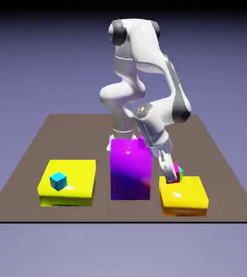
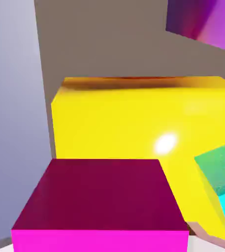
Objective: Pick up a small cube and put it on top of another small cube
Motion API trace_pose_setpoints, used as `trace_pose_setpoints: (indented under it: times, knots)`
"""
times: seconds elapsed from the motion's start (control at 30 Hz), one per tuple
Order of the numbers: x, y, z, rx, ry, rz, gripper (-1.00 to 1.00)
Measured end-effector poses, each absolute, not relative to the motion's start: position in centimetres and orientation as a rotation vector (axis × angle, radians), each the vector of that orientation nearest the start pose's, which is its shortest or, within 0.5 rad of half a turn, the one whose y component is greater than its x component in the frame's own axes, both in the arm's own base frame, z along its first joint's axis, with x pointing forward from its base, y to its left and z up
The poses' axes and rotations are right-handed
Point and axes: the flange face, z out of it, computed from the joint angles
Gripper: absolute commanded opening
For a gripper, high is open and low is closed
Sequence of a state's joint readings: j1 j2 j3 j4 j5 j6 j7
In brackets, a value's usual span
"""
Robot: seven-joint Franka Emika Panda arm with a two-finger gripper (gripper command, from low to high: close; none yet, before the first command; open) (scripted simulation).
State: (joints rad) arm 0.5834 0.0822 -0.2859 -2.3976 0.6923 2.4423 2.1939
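The small cube, deep magenta, is just above the right yellow block with my gripper shut around it. In the hand view this small cube fills the bottom middle, its crimson top facing me, and only pale slivers of my fingers show at the bottom corners. Another small cube, teal, sits lower, on that block, mostly behind the held one in the exterior view. In the hand view that teal cube shows at the right edge, with a greenish side and a cyan face.
A tall purple block stands in the middle, close to the arm's left in the exterior view. A second yellow block at the exterior view's left carries a bluer cyan cube. The brown table ends just in front of the blocks.
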Motion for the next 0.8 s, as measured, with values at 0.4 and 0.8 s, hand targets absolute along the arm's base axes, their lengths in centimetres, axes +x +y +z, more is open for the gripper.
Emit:
trace_pose_setpoints:
  times: [0.4, 0.8]
  knots:
    - [39.8, 15.2, 30.1, -0.604, 2.956, 0.435, -1.0]
    - [36.9, 18.4, 31.4, -0.583, 2.904, 0.401, -1.0]
